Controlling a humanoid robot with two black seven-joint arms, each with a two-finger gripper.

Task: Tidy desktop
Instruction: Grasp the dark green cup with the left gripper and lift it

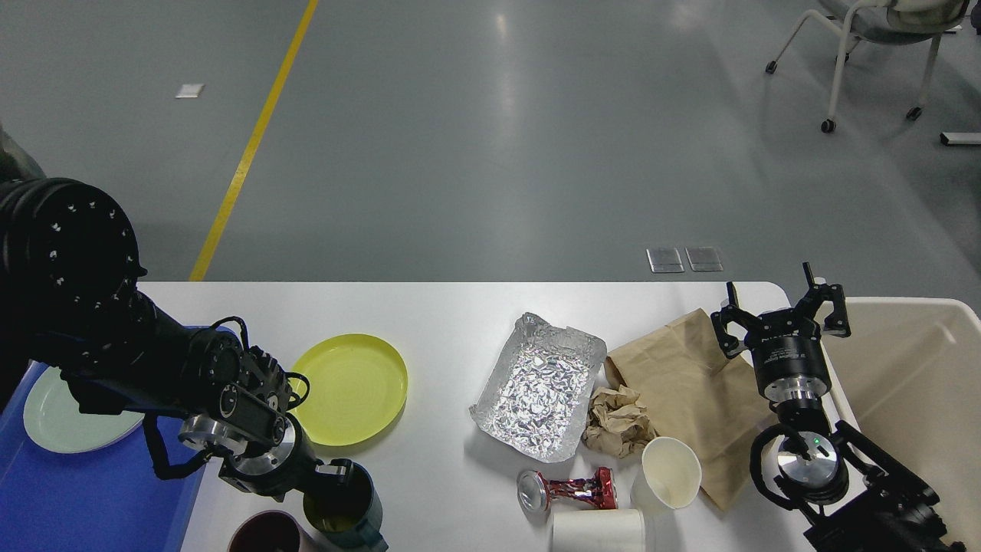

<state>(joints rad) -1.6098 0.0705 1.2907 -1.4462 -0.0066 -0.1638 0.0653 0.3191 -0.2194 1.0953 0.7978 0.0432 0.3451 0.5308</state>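
Head view, looking down over the large white rectangular desktop [460, 322] with rounded corners, which fills the lower half of the frame; grey floor with a yellow line [253, 146] beyond its far edge.

Left gripper [341, 471]: low at the near left, right at the rim of a dark teal mug [345, 510]. Fingers partly hidden by the wrist and the mug, so cannot tell whether it is clamped on the rim or loose. A dark maroon cup [268, 534] sits just beside the mug, cut by the frame's bottom edge.

Right gripper [782, 310]: raised over the far right corner, fingers spread apart, holding nothing. Below it lies a flat brown paper bag [690, 376].

Other items on the desktop:
- round yellow plastic plate [352, 387], left of centre, just beside the left arm
- crinkled aluminium foil tray [540, 383], centre, empty side up
- crumpled brown paper ball [617, 420], touching the foil tray's right edge and the bag
- crushed red drink can [567, 491] on its side, near edge
- white paper cup [670, 471] tipped on its side, mouth toward the camera, resting on the bag's near corner
- second white paper cup [598, 530] lying sideways at the bottom edge

Blue plastic tray [77, 498] at far left holds a pale green plate [54, 422], partly under the left arm. Beige plastic bin [912, 368] stands against the desktop's right end.
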